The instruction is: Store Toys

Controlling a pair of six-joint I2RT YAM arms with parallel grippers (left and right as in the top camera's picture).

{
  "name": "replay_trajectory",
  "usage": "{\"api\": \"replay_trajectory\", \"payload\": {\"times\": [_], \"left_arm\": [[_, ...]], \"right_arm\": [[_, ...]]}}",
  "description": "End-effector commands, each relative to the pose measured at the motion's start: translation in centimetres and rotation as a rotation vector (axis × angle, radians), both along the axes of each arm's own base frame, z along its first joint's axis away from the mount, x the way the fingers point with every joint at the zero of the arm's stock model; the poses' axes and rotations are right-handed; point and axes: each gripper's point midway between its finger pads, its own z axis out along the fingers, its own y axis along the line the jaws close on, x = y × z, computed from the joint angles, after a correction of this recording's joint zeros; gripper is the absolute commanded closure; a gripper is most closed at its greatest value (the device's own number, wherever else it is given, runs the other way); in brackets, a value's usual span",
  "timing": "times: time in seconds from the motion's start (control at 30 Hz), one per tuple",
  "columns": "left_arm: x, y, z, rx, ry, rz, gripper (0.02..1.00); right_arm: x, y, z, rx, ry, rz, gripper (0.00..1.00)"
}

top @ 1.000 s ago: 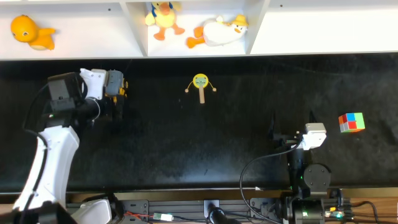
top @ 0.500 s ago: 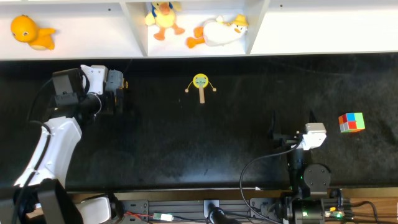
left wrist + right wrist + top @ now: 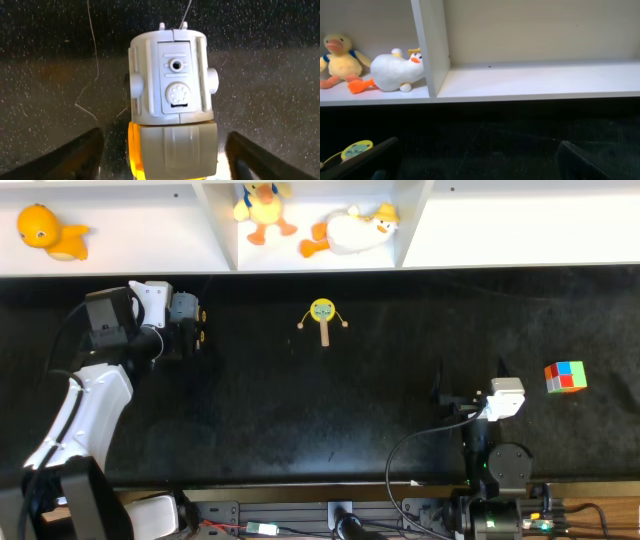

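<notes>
A grey robot toy [image 3: 185,311] with an orange base lies on the black table at the far left. In the left wrist view the robot toy [image 3: 172,95] sits between the fingers of my left gripper [image 3: 165,145], which is open with dark gaps on both sides. My left gripper [image 3: 182,332] is right at the toy. A small yellow rattle drum [image 3: 322,314] lies mid-table near the shelf. A colourful cube [image 3: 565,377] rests at the right. My right gripper [image 3: 470,383] stands open near the front right, holding nothing, facing the shelf [image 3: 432,60].
A white shelf [image 3: 220,225] runs along the far edge. It holds an orange duck [image 3: 50,230], a yellow duckling [image 3: 263,208] and a white goose plush [image 3: 350,230]. Its right compartment [image 3: 545,75] has free room.
My left arm's wrist has shifted slightly toward the shelf, and the robot toy has turned a little with it. The right arm has not moved.
</notes>
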Motion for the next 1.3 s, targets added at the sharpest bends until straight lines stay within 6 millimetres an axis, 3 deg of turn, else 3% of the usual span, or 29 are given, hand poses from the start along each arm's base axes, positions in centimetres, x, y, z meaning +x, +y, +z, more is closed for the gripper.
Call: {"api": "replay_trajectory", "payload": {"times": [0.03,0.3,0.43,0.67,0.9,1.1,1.3], "left_arm": [[-0.2,0.0,-0.5,0.010,0.012,0.002,0.334],[-0.1,0.0,-0.4,0.011,0.008,0.002,0.555],[-0.1,0.0,-0.5,0.011,0.008,0.002,0.595],[0.0,0.0,0.1,0.013,-0.008,0.002,0.606],[-0.7,-0.1,3.7,0.027,-0.084,0.003,0.621],[-1.9,-0.2,4.9,0.033,-0.088,0.007,0.632],[-1.4,0.0,6.8,0.028,-0.156,0.030,0.625]], "right_arm": [[0.0,0.0,-0.3,0.004,-0.002,0.000,0.005],[0.0,0.0,-0.3,0.004,-0.002,0.000,0.007],[0.0,0.0,-0.3,0.004,-0.002,0.001,0.005],[0.0,0.0,-0.3,0.004,-0.002,0.001,0.005],[0.0,0.0,-0.3,0.004,-0.002,0.001,0.005],[0.0,0.0,-0.3,0.004,-0.002,0.001,0.005],[0.0,0.0,-0.3,0.004,-0.002,0.001,0.005]]}}
